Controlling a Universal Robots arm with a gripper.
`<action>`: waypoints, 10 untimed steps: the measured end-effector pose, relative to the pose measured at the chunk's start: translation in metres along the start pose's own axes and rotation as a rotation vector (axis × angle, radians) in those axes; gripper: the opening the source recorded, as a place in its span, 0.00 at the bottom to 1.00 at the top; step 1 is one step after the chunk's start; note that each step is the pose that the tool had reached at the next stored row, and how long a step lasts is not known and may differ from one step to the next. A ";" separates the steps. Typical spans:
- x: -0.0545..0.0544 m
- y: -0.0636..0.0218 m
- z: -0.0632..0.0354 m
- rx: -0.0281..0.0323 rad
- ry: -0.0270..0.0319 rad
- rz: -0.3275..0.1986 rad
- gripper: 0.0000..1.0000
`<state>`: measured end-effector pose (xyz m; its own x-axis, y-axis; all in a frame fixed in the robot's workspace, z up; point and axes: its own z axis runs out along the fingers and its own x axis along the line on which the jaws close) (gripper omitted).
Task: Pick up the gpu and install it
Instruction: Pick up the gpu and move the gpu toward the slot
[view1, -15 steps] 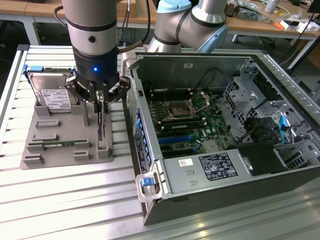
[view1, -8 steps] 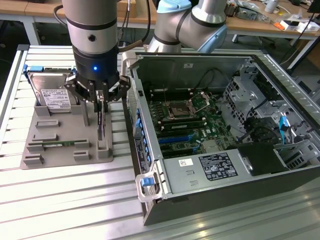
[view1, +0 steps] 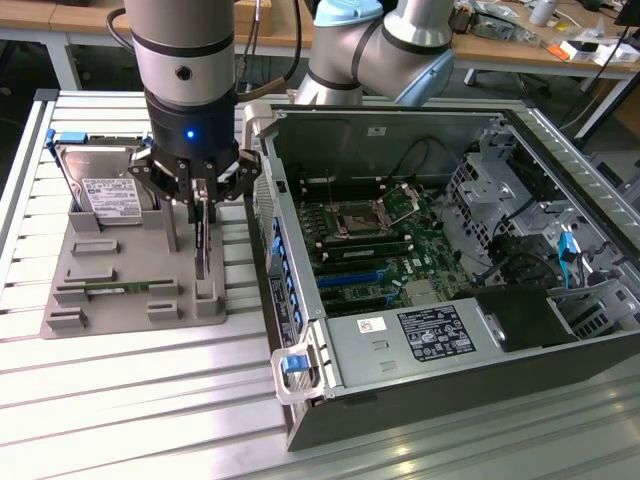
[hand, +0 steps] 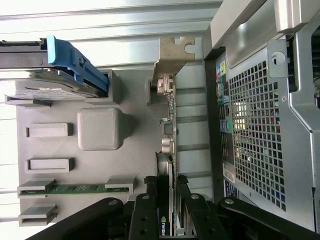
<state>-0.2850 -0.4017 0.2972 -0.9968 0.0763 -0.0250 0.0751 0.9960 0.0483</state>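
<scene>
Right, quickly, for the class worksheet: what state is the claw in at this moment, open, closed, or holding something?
Claw: closed on the gpu, one finger on each side; the card stands on edge in the gray tray.

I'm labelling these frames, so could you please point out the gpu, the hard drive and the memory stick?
gpu (view1: 204, 250), exterior view, lower part of its edge.
hard drive (view1: 112, 196), exterior view, its white label.
memory stick (view1: 118, 289), exterior view, middle of green strip.
</scene>
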 end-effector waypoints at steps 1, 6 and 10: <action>0.000 0.0000 -0.0002 0.0000 0.0000 0.000 0.26; 0.000 0.0000 -0.0008 0.0000 0.0000 0.000 0.26; 0.000 0.0002 -0.0035 0.0000 0.0000 0.000 0.26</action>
<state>-0.2850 -0.4016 0.3007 -0.9968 0.0764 -0.0250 0.0751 0.9960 0.0483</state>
